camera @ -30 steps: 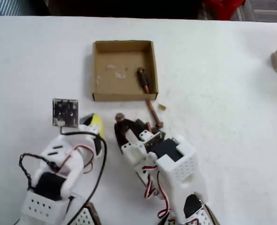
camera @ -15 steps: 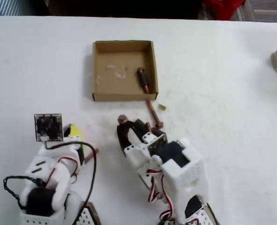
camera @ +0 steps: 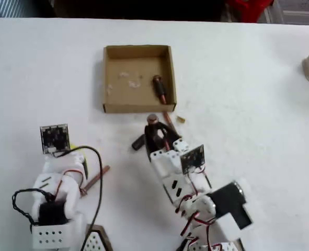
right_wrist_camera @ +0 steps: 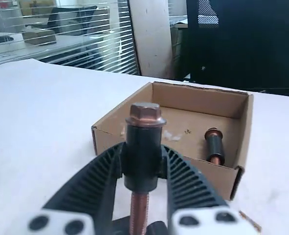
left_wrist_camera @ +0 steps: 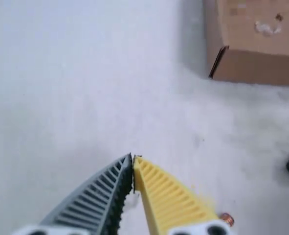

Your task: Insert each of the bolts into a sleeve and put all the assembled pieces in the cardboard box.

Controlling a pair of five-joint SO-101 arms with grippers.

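**Item 1. R gripper**: jaws pinching a black sleeve, held upright. A copper bolt runs through it, hex head above the jaws, threaded shank below. Pads are ribbed, matte black.

**Item 2. Box**: brown cardboard, square, open top, just beyond the R jaws. One done piece lies inside by a side wall.

**Item 3. L gripper**: jaws pressed together, nothing between. One pad grey, one yellow, both toothed.

**Item 4. Loose stock:**
- Spare sleeve: short dark cyl., just beside the R jaws.
- 2nd bolt: between the R jaws and the box.
- 3rd bolt: beside the L arm, behind its jaws.

**Step (my read):** 2nd assy is made up and needs carrying to the box. Next I'd lift it over the near wall, hold clear of the done piece, then let go. It's a smooth cyl. and may roll.
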